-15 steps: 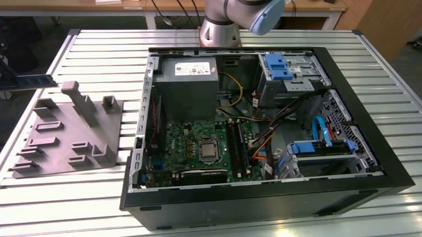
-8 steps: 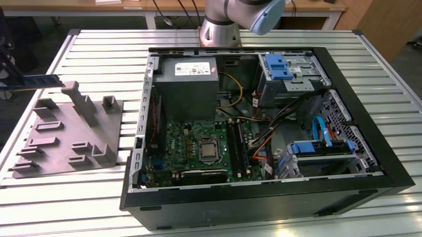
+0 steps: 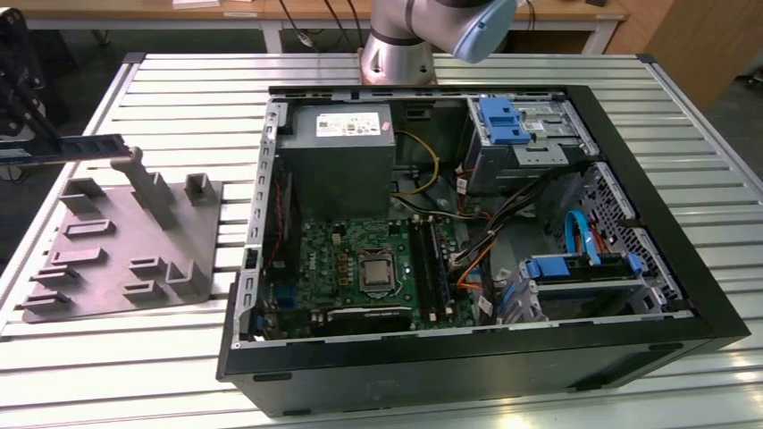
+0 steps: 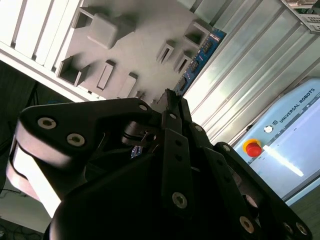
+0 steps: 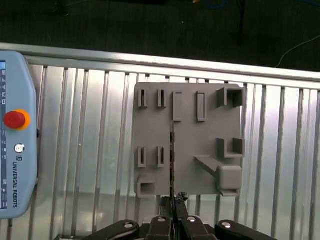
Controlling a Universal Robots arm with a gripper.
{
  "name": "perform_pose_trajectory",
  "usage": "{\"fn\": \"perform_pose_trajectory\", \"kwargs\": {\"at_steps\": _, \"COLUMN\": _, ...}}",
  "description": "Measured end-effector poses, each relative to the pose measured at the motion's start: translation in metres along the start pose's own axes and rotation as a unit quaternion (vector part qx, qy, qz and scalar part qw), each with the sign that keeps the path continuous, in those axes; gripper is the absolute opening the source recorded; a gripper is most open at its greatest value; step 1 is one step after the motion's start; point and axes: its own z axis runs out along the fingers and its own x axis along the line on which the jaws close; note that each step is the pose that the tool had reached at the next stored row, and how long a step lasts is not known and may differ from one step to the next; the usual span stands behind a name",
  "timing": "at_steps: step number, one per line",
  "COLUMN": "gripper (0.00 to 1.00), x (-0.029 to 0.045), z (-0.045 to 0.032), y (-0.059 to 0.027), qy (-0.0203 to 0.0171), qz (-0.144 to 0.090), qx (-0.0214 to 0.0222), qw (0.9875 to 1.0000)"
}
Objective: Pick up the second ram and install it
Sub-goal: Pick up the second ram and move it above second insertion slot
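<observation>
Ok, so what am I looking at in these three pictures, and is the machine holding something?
The exterior view looks from off the machine: a robot arm stands behind an open computer case on a slatted metal table. The two wrist views come from cameras riding on the arm, looking past its gripper. The gripper is shut on a memory stick, the second ram, held over a grey holder tray. The pale blue box with a red button is a control pendant.

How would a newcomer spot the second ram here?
Find the open computer case; on the exterior view's left of it lies a grey holder tray. The second ram is the thin dark stick in the gripper above the tray, blue, not grey like its posts.
</observation>
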Motion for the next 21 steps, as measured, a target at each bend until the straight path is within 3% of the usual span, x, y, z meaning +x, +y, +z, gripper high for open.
{"fn": "perform_pose_trajectory", "kwargs": {"at_steps": 21, "gripper": 0.14, "x": 0.0021, "z": -0.0004, "y": -0.0338, "qy": 0.0, "qz": 0.0, "qx": 0.0, "qw": 1.0}}
